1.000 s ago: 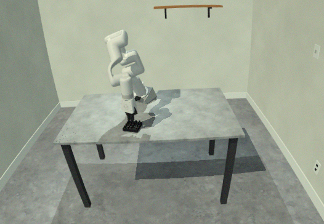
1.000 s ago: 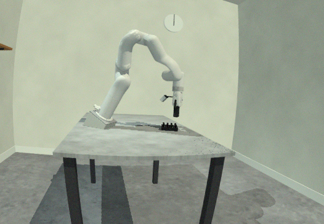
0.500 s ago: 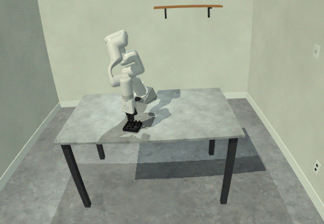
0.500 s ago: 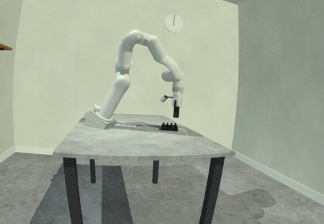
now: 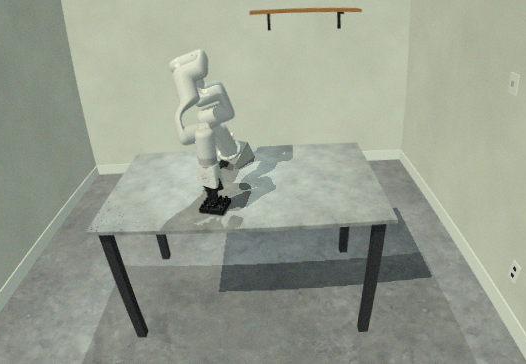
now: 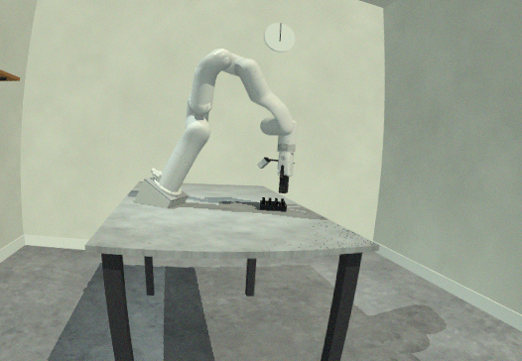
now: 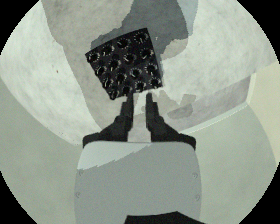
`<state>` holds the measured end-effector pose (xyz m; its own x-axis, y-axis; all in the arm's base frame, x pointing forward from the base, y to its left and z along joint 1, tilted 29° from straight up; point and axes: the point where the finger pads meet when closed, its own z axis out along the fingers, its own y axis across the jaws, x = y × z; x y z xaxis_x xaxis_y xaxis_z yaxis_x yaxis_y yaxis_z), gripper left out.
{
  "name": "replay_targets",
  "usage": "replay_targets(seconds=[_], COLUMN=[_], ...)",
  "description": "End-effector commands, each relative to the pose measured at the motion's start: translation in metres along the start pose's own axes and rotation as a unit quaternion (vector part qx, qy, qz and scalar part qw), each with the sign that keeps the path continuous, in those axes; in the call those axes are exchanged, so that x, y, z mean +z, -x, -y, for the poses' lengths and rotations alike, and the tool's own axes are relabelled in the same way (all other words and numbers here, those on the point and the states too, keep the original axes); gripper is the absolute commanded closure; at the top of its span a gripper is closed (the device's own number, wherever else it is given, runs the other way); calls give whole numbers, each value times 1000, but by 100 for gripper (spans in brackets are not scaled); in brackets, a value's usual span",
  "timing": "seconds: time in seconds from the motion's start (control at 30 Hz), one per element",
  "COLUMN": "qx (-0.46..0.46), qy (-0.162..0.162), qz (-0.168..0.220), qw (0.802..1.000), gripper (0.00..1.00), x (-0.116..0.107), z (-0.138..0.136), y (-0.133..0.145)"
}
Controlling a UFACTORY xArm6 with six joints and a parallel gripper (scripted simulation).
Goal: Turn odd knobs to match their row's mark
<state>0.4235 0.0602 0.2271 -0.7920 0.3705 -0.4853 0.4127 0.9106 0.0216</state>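
Observation:
The black knob box (image 5: 213,211) (image 6: 273,207) (image 7: 131,36) stands on the table, turned at an angle in the wrist view. Four rows of four black knobs with pale rings of marks show on its top. White lines show on some knobs, but the names and exact marks are too small to read. The socket cannot be made out. My gripper (image 5: 212,199) (image 6: 283,192) (image 7: 139,100) points down, partly open with a narrow empty gap. In the exterior view the fingertips are above the knob tops, toward the box's right end. In the wrist view they are at its lower edge.
The grey table (image 5: 312,195) (image 6: 195,230) carries the box near one long edge. The arm's wedge-shaped base (image 5: 242,156) (image 6: 158,194) stands on the far side in the top view. Arm shadows cross the table. A wooden shelf (image 5: 304,10) hangs on the wall.

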Motion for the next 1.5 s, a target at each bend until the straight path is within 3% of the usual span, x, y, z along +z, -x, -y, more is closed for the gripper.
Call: replay_targets(seconds=[0.0,0.73,1.47], qx=[0,0,0], qy=[1,1,1], qz=[2,2,2], qw=[1000,1000,1000], gripper=[81,81,81], x=[1,22,24], z=[-1,-1,0], y=[2,2,2])
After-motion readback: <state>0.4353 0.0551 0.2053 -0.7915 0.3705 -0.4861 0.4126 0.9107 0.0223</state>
